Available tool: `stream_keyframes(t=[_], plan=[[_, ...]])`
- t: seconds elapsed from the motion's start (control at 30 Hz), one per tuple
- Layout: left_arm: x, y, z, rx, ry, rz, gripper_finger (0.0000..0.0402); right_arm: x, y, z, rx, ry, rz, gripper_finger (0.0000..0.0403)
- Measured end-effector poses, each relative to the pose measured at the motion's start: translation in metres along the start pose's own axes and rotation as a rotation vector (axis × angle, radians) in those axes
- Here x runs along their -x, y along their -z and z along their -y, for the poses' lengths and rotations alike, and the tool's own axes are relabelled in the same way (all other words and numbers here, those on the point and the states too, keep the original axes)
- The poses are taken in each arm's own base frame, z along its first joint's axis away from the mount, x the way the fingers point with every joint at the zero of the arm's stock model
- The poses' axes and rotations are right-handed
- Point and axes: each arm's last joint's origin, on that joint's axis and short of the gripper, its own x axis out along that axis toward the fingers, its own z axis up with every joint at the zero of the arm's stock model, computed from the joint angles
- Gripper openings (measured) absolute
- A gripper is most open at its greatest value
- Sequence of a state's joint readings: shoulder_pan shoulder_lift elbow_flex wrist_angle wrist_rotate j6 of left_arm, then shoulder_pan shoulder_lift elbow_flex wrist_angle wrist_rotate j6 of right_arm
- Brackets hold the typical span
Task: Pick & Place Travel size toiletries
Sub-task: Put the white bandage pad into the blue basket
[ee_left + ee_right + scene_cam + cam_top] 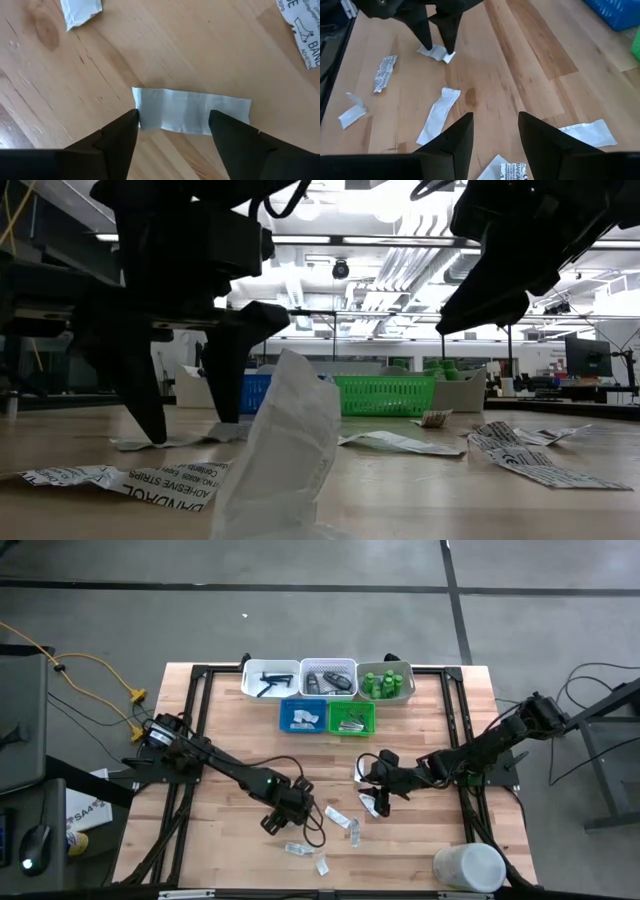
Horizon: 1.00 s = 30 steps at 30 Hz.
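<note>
My left gripper is open and low at the table, over a small white flat packet lying flat on the wood. Its fingertips stand at the packet's two short ends; the low view shows them down at the tabletop. My right gripper is open and holds nothing, raised above the table right of centre. Several more white packets lie scattered between and in front of the arms. Green bottles sit in a far tray. My left gripper comes at the white packet from above, pointing down, with one finger at each short end. The packet lies flat on the table. I cannot tell whether the fingers touch it.
Five trays stand at the far edge: white, white mesh, grey with bottles, and in front of them blue and green. A large white cylindrical container lies at the near right corner. One crumpled packet stands close to the low camera.
</note>
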<state>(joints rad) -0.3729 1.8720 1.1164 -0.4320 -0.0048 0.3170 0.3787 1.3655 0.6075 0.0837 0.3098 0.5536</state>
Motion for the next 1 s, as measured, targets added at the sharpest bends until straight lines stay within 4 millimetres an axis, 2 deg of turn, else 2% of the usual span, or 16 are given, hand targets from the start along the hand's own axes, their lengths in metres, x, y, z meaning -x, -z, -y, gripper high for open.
stream_keyframes(t=[0.2, 0.5, 0.67, 0.77, 0.9, 1.0], plan=[[-0.001, 0.000, 0.000, 0.082, 0.004, -0.001, 0.0180, 0.000, 0.000, 0.000, 0.001, 0.017, 0.011, 0.0149], [-0.002, -0.002, 0.001, 0.168, 0.019, 0.029, 0.0024, 0.000, 0.000, 0.000, 0.000, 0.018, 0.013, 0.0149], [0.008, -0.003, -0.004, 0.226, -0.080, 0.024, 0.0007, 0.000, 0.000, 0.000, -0.020, 0.017, 0.015, 0.0149], [0.025, 0.002, -0.020, 0.264, -0.238, -0.050, 0.0004, 0.000, 0.000, 0.000, -0.021, 0.017, 0.015, 0.0149], [0.068, 0.004, -0.056, 0.384, -0.492, 0.002, 0.0003, 0.000, -0.001, 0.000, -0.019, 0.028, 0.022, 0.0149], [0.085, 0.015, -0.083, 0.513, -0.628, 0.039, 0.0003, 0.000, -0.002, 0.000, -0.005, 0.040, 0.046, 0.0149]])
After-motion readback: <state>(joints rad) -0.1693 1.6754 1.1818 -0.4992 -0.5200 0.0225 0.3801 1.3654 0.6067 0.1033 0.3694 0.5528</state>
